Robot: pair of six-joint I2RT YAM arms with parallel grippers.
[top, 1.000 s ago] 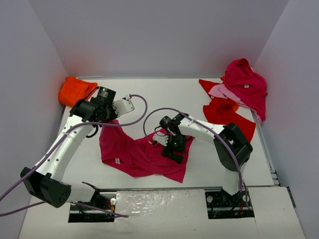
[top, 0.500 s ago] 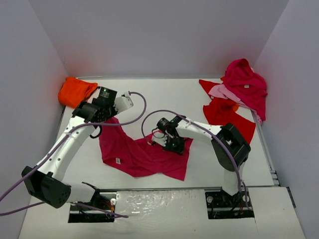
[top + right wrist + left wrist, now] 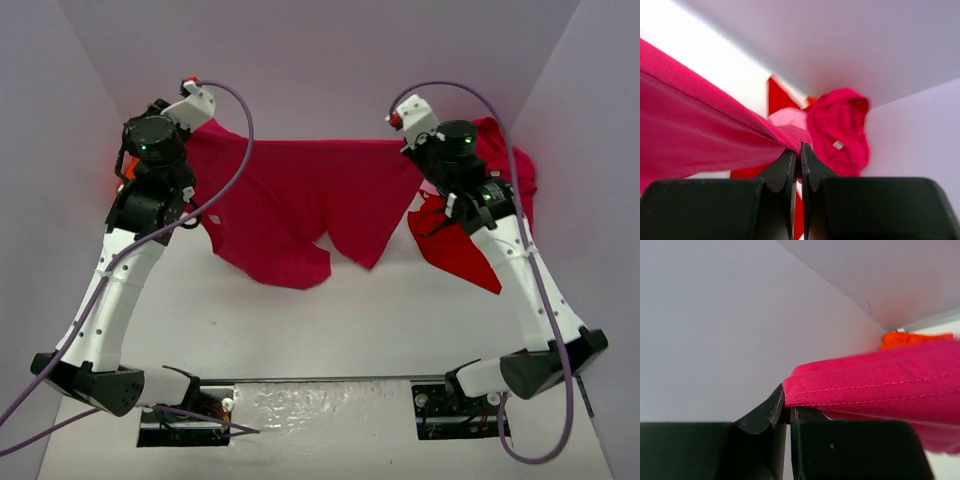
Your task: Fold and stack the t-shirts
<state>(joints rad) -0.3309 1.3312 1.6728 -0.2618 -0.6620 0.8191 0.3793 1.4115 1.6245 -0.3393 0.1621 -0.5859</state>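
Note:
A crimson t-shirt [image 3: 300, 190] hangs spread in the air between my two raised arms, its lower part drooping in folds toward the table [image 3: 400, 320]. My left gripper [image 3: 203, 124] is shut on the shirt's upper left corner. In the left wrist view the stitched hem [image 3: 875, 390] comes out of the closed left gripper [image 3: 788, 408]. My right gripper [image 3: 413, 150] is shut on the upper right corner. In the right wrist view the cloth [image 3: 700, 115] runs off to the left from the pinched right gripper [image 3: 800, 150].
A heap of t-shirts lies at the back right: a magenta one [image 3: 840, 125], a pink one [image 3: 787, 117] and a red one [image 3: 460, 250] spread on the table. An orange t-shirt [image 3: 905, 338] sits in the back left corner. White walls close three sides.
The shirt lay crumpled on the table with the right gripper open over it. The right gripper has shut on it, and both arms have lifted and pulled it out wide.

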